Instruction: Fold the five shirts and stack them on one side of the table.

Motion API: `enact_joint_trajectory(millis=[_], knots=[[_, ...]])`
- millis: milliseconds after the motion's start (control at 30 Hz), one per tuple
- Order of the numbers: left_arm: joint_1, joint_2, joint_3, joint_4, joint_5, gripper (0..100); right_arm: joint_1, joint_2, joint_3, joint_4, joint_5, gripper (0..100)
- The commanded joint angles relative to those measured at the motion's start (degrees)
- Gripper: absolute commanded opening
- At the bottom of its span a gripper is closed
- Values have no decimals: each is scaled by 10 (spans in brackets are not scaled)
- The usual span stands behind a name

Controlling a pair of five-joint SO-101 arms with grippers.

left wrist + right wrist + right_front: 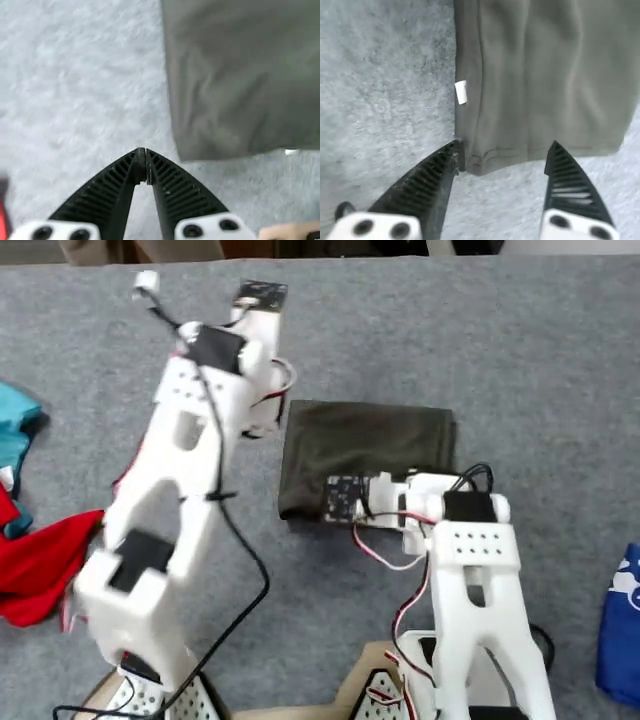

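So the dark olive shirt [365,445] is folded into a neat-ish rectangle, pretty flat with a few soft creases, sitting about in the middle of the high view on the grey fuzzy table [520,360]. A little white tag [461,92] pokes out along one folded edge. The right gripper [505,147] is spread wide and gripping nothing, with the shirt's hem end between its fingers; one fingertip [454,148] is right at the folded side edge. The left gripper [141,152] is clamped together on nothing, over bare table just beside the shirt's corner, not touching it. In the high view the right arm [470,550] comes up from the bottom edge and stops at the shirt's lower edge, while the left arm [190,440] stretches long from lower left up to the shirt's upper left corner. A red shirt [40,560] and teal shirt [15,430] lie crumpled at the left edge, and a blue shirt [620,630] at the lower right edge.
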Motion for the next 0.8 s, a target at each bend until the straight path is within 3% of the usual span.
enact_joint_trajectory(millis=[0, 233, 433, 567, 767], knots=[[-23, -130, 75, 4, -3, 20, 7, -17, 39, -59, 35, 275], [-48, -241, 193, 4, -3, 20, 7, -17, 92, -87, 37, 277], [-49, -284, 239, 4, -3, 20, 9, 70, 127, -230, 34, 275], [-49, -307, 244, 4, -3, 20, 22, 205, 52, -255, 18, 274], [-50, -332, 244, 4, -3, 20, 44, 312, -63, -201, 3, 235]])
